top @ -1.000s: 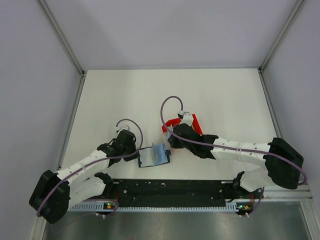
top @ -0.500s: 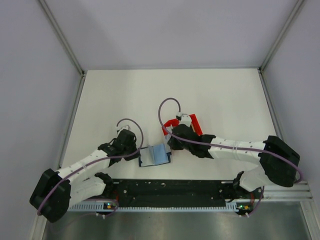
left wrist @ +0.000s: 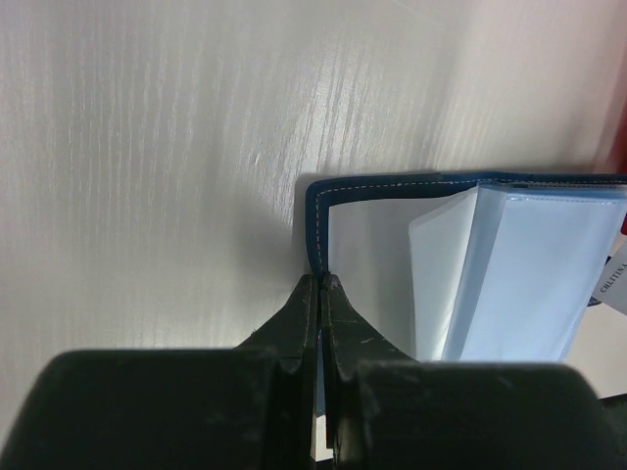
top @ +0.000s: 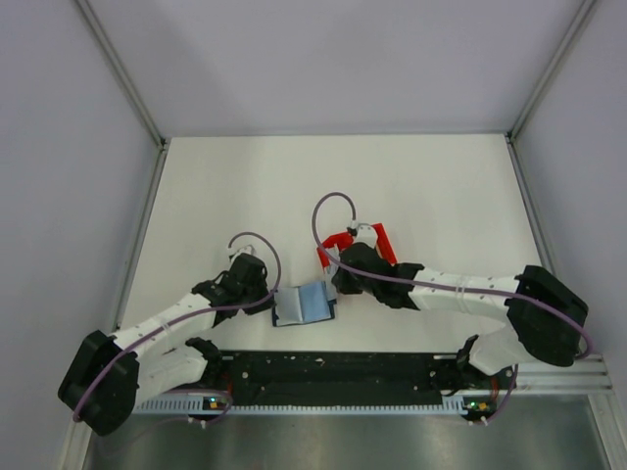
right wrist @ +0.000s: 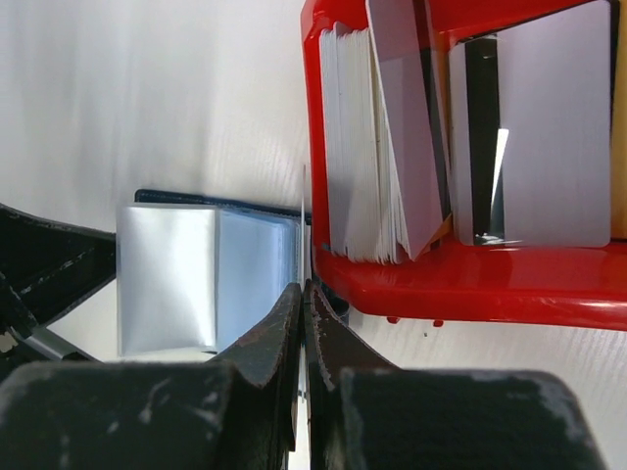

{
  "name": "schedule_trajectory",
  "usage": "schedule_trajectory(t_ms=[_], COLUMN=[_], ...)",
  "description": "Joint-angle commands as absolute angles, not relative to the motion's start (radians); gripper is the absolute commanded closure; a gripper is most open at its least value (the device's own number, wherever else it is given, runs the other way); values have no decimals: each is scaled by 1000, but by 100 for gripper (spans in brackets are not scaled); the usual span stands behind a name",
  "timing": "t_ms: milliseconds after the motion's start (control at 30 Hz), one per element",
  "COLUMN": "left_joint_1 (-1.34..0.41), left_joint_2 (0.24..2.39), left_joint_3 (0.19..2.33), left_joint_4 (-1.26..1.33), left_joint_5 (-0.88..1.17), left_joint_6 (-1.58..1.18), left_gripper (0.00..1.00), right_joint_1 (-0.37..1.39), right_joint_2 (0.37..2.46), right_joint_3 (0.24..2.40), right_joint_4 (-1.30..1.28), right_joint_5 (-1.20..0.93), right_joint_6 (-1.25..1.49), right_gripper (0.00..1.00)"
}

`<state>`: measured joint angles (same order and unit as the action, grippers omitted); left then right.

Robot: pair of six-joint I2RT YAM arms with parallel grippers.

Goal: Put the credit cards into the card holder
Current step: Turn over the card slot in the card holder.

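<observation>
Open navy card holder (top: 304, 304) shows pale-blue sleeves, left gripper (left wrist: 320, 280) pinching its cover, right gripper (right wrist: 303, 286) clamping a thin white credit card (left wrist: 613, 282)

Small dark lettering, beginning "CR", on a white card (left wrist: 615, 284); rest unclear.

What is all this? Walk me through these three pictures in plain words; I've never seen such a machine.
These are two robot arms bolted to a white table. One picture looks down from above; the other two come from a camera on each wrist. On the table lie an open navy card holder and a red bin holding credit cards. The left tool is shut on the holder's edge. The right tool is shut on what looks like one thin white card, seen edge-on, between bin and holder.
</observation>
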<state>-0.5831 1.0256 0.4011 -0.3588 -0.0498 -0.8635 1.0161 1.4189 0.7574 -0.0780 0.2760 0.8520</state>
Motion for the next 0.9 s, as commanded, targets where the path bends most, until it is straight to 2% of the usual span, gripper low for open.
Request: schedule_trajectory(t_ms=[0, 267, 467, 633, 867], left_joint_1=[-587, -586, -586, -586, -586], left_joint_2=[1037, 1035, 1037, 1034, 1023], left_joint_3=[377, 374, 376, 379, 379], left_joint_4=[-345, -336, -324, -321, -321], left_joint_5=[-64, -57, -52, -49, -46], left_joint_6=[-862, -864, -865, -862, -859], left_gripper=[100, 100, 100, 100, 100], right_joint_1=[1006, 1008, 1017, 1049, 1049], right_joint_2=[1443, 1451, 1451, 1476, 1437], right_joint_3=[755, 767, 802, 858, 894], right_joint_4=[-20, 28, 118, 103, 3], right_joint_5=[215, 149, 17, 12, 126], right_joint_6=[834, 819, 789, 755, 736], right_gripper=[100, 100, 100, 100, 100])
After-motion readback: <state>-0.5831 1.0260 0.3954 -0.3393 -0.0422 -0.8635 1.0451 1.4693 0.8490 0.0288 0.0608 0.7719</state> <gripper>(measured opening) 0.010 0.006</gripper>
